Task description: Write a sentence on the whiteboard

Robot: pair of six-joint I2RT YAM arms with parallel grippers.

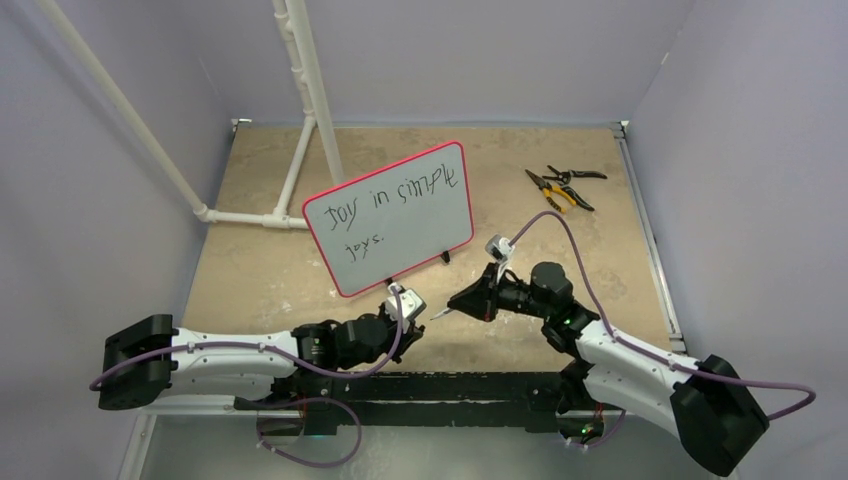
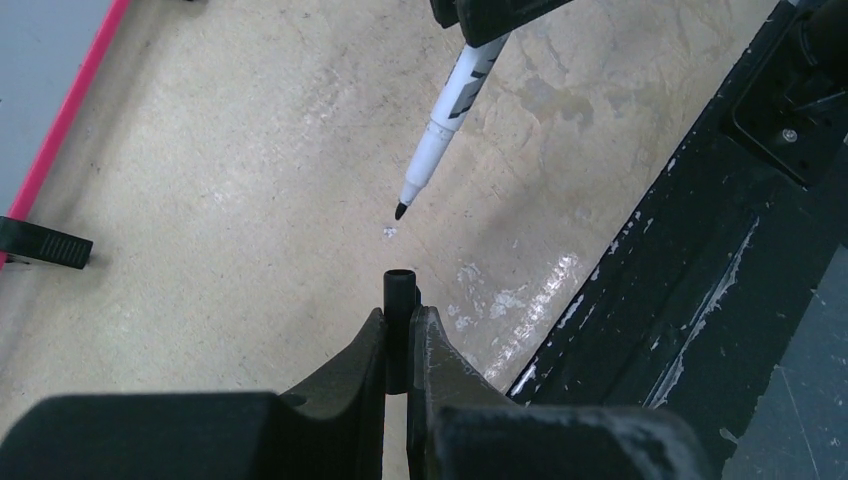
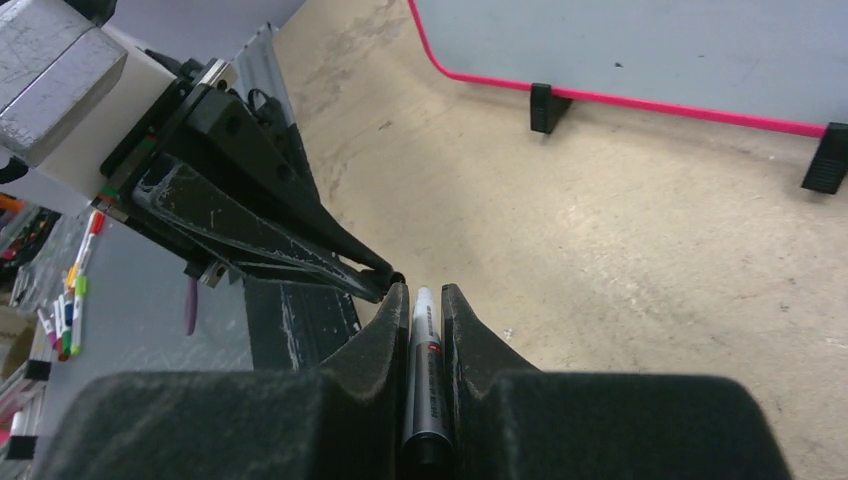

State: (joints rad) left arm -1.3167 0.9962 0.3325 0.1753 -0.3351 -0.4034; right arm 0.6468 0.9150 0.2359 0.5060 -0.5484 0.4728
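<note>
Pinching cap, left hand faces uncapped marker.

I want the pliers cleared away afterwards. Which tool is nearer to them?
Right. The right tool, gripping the marker, has the pliers beyond it to the right; the left tool sits farther left, by the whiteboard.

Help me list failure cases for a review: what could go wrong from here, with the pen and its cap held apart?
1. The white black-tipped marker pen in the right hand is tilted relative to the small black cap pinched in the left hand; a push may miss and dislodge the cap or ink a finger.
2. The bare tip hangs over the tan table and could mark it.
3. The pink-rimmed whiteboard stands close behind; a swing might topple it.
</note>
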